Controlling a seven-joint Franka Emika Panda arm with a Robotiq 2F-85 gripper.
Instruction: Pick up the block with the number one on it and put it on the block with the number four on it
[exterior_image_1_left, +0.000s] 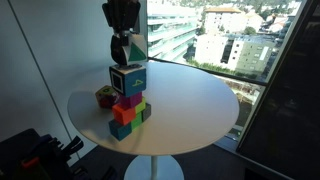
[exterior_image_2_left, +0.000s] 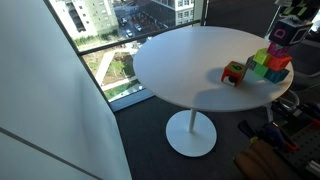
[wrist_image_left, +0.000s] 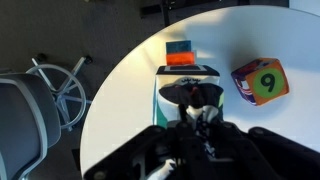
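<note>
1. My tool (exterior_image_1_left: 124, 36) hangs over the stack, clenched on the block with the number one (exterior_image_1_left: 135, 50); its fingers flank the cube from above.
2. That cube sits directly over the block with the number four (exterior_image_1_left: 128, 78). I cannot tell whether the two touch or a sliver of gap is left.
3. The held cube's sides look equal, so it has no long axis. In an exterior view it is turned with a corner edge toward the camera and looks slightly tilted, not square with the cube below.
4. The block with the number four stands upright on top of a magenta block (exterior_image_1_left: 128, 100), an orange block (exterior_image_1_left: 124, 114) and a teal block (exterior_image_1_left: 121, 130), near the rim of the round white table (exterior_image_1_left: 200, 100).
5. In the wrist view the tool (wrist_image_left: 203, 105) covers most of the green-edged cube (wrist_image_left: 172, 90).
6. I can read a black "9" on the yellow-and-red block (wrist_image_left: 262, 82), which lies apart beside the stack. The yellow-green mark on the blue-framed cube's teal face is a "4".
</note>
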